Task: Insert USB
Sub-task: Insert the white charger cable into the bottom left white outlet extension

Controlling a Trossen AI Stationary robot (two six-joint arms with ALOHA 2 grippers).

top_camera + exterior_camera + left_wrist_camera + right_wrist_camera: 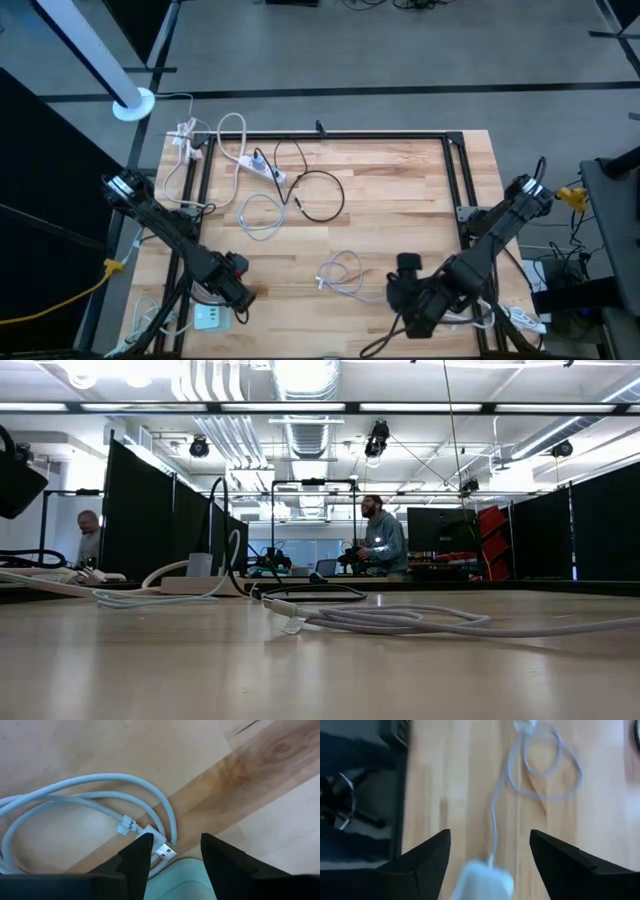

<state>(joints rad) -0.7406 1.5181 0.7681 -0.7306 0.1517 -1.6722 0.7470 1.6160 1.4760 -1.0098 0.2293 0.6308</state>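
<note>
We see the left gripper (172,851) low over the near left corner of the wooden table (400,215), its two dark fingers (137,857) standing apart with nothing clamped between them. Just ahead of the fingertips, and partly between them, lies the USB plug (165,852), a white-bodied connector with a metal end resting on the wood. Its pale cable (75,802) curls away from the pincer in overlapping loops and carries a small white tag (126,825). Directly beneath the pincer's opening we see the rounded edge of a pale green charger hub (187,880), which the plug's metal end almost touches; in the high view the same hub (210,318) sits just beside the left gripper (238,290).

The right gripper (490,855) hovers at the near right of the table, its fingers (427,857) likewise spread. A blurred white adapter (482,880) shows low in the gap between them; we cannot tell whether they touch it. From it a thin white cable (540,765) runs forward into a loose coil on the wood ahead.

Well beyond both pincers, at the far side, lie a white power strip (265,168) and a black cable (320,195).
</note>
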